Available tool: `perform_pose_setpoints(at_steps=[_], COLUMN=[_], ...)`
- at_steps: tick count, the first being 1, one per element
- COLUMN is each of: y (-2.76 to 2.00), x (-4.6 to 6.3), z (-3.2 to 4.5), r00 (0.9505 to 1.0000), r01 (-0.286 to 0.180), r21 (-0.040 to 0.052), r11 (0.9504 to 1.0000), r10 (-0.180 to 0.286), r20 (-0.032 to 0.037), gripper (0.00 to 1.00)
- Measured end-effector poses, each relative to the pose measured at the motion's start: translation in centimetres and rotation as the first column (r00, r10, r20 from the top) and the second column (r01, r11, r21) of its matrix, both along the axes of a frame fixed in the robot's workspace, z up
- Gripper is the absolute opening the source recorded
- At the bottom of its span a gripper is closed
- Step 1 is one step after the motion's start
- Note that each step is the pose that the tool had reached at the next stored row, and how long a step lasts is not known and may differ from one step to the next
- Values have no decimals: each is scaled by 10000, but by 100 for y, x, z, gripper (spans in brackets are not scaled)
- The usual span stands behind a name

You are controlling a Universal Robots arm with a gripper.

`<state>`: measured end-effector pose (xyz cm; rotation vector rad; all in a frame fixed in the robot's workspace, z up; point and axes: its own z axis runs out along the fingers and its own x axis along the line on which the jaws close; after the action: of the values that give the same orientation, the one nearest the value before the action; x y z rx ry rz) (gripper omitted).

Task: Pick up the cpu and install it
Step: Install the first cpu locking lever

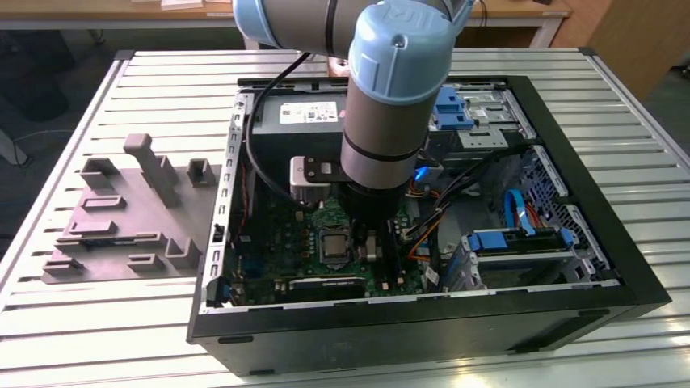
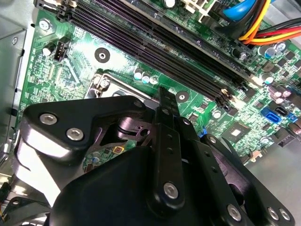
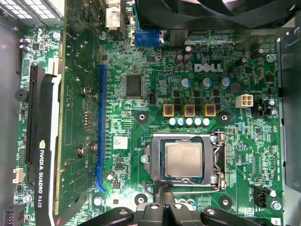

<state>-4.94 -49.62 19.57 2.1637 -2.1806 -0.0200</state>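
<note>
The gripper (image 3: 163, 192) sits low over the motherboard (image 3: 197, 89), its fingers closed together and holding nothing, tip just beside the socket (image 3: 183, 160) edge. The cpu (image 3: 184, 160) lies flat inside the socket, lower centre of the first wrist view.

open computer case (image 1: 603, 267), green motherboard (image 3: 225, 94), grey fixture (image 1: 119, 218), slatted table (image 1: 65, 339)

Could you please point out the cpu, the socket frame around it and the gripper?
cpu (image 3: 184, 160), first wrist view, middle of its silvery top.
socket frame (image 3: 219, 157), first wrist view, its metal side bar.
gripper (image 3: 162, 192), first wrist view, fingertips by the socket's edge.
</note>
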Motion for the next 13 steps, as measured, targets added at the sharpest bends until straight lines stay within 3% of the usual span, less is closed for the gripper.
perform_pose_setpoints(at_steps=[13], y=[-2], x=[0], z=[-15], r00=[10000], r01=[-1], r21=[-1], r11=[10000], r10=[1], r20=[0], gripper=[11])
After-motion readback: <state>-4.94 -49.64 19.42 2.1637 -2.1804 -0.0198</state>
